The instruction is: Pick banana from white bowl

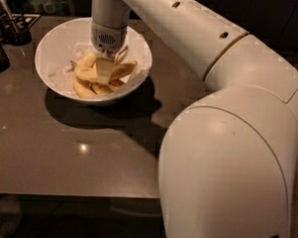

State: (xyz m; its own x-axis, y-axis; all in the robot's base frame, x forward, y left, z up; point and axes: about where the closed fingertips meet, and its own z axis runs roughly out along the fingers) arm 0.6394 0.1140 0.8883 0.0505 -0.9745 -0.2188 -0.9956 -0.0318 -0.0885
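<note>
Pale yellow and gently curved, the longest banana [123,69] is being cradled in the middle of the large, round, glossy white bowl [54,43]. Its brownish tip is being pointed toward the right-hand rim, while its mid-length is being covered by the pale robot gripper [106,69]. The gripper is being held down inside the bowl, right on top of the fruit. It is closed, but whether on anything cannot be told, since its working end is being hidden among the fruit. The banana is being crowded by the shorter yellow bananas [84,88] lying against it, and all of them are being bedded on crumpled white paper lining [57,71].

Several failures are being risked here, as far as can be judged. If the bananas are joined at the stem, the whole bunch could be dragged up, or a neighbour could be taken instead of the right one. The smooth curved skin could be let slip by an off-centre grip, and soft flesh could be bruised by too hard a squeeze. The paper could be pinched and lifted along. The bowl is being supported only by the glossy dark grey-brown tabletop [63,142], so it could be slid or tipped by a sideways pull. The dark containers [13,29] near the bowl's left could be knocked. Much of the scene is being blocked by the bulky white robot arm [228,129].
</note>
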